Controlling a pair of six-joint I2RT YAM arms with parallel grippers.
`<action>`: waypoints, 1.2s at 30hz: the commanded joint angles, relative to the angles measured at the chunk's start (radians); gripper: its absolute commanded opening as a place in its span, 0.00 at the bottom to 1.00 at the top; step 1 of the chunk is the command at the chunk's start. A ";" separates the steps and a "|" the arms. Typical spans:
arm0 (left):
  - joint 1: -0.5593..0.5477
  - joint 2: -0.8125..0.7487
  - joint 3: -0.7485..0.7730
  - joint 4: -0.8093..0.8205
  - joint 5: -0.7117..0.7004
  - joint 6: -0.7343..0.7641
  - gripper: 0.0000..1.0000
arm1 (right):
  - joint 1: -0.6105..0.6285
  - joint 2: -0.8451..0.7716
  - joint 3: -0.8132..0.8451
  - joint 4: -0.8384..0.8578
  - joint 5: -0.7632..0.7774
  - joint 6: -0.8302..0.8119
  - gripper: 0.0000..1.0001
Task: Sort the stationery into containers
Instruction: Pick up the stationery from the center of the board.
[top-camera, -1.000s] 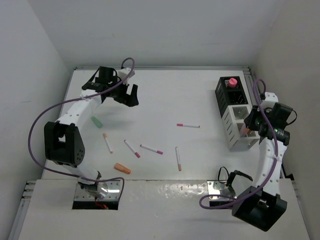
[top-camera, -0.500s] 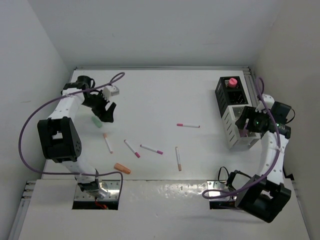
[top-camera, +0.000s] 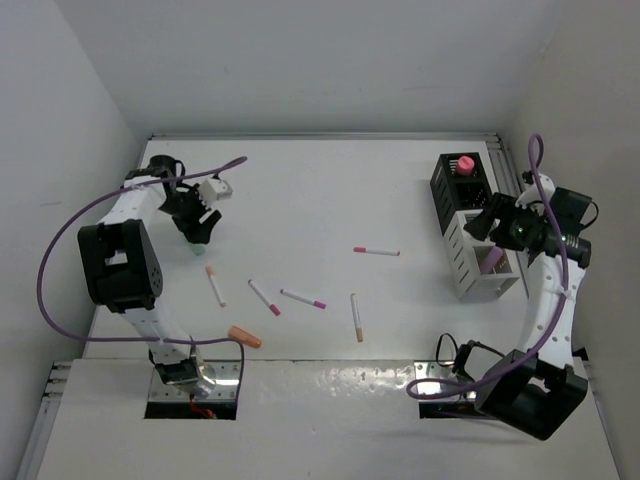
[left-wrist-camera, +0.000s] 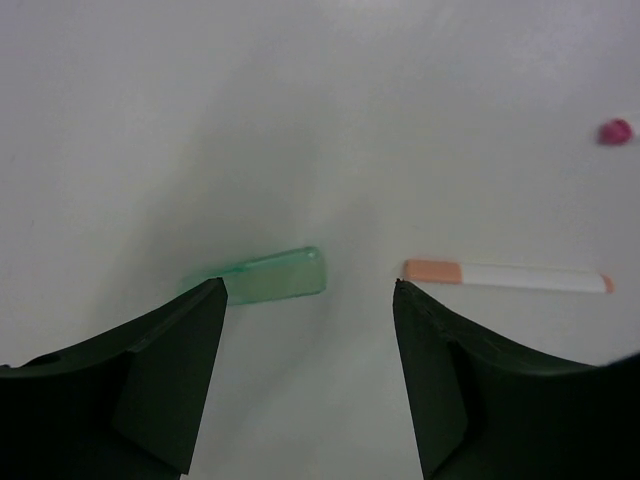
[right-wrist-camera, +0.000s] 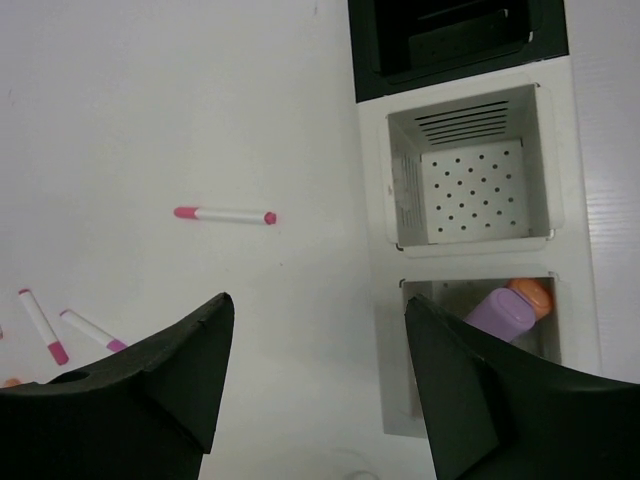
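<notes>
Rack at 3 o'clock: the right wrist view shows a lilac piece and an orange piece in its near cell. Black holder just beyond, at 2, pink piece poking up. Only the top view catches that; the wrist view crops the holder. Right gripper spread wide, gripping nothing. At 9, left gripper spread wide above and just short of the mint piece, mostly hidden from above. Pens lie toward 6.
</notes>
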 joint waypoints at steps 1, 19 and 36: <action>0.019 0.004 -0.001 0.177 -0.146 -0.300 0.73 | 0.025 -0.017 0.034 0.010 -0.019 0.024 0.68; 0.011 -0.021 -0.111 0.331 -0.428 -1.171 0.75 | 0.050 -0.040 0.005 0.019 -0.005 -0.005 0.68; 0.002 0.159 -0.163 0.386 -0.399 -1.259 0.53 | 0.048 -0.048 0.008 0.011 -0.028 -0.025 0.68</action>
